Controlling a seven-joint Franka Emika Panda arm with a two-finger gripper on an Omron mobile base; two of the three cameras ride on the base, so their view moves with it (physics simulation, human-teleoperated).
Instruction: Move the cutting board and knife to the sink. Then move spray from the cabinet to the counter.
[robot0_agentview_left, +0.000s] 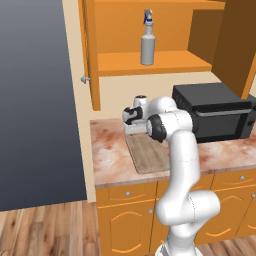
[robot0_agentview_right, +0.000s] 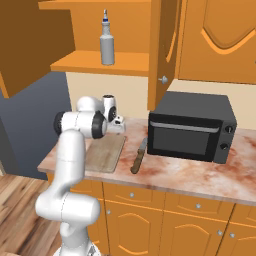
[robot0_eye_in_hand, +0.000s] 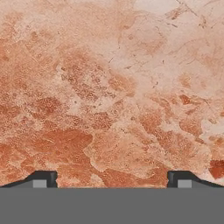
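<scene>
Fingers (robot0_eye_in_hand: 43, 178) spread wide, empty, over bare worktop (robot0_eye_in_hand: 112, 87) — shift onto the cutting board (robot0_agentview_right: 106, 152), grip 1 long edge squarely — knife (robot0_agentview_right: 138, 156) lies just beside.

- On my reddish marbled stone tabletop (robot0_agentview_right: 200, 172) I see the light-brown wooden cutting board (robot0_agentview_right: 106, 152), the wooden-handled knife (robot0_agentview_right: 138, 156) just beside it, and a black microwave (robot0_agentview_right: 192, 127).
- The orange cabinet shelf (robot0_agentview_left: 165, 62) carries the pale grey spray bottle (robot0_agentview_left: 147, 42).

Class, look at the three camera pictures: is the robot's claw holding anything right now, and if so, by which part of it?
Nothing is held. The claw is open over bare counter, with nothing between its fingertips. The cutting board and knife lie untouched.
</scene>
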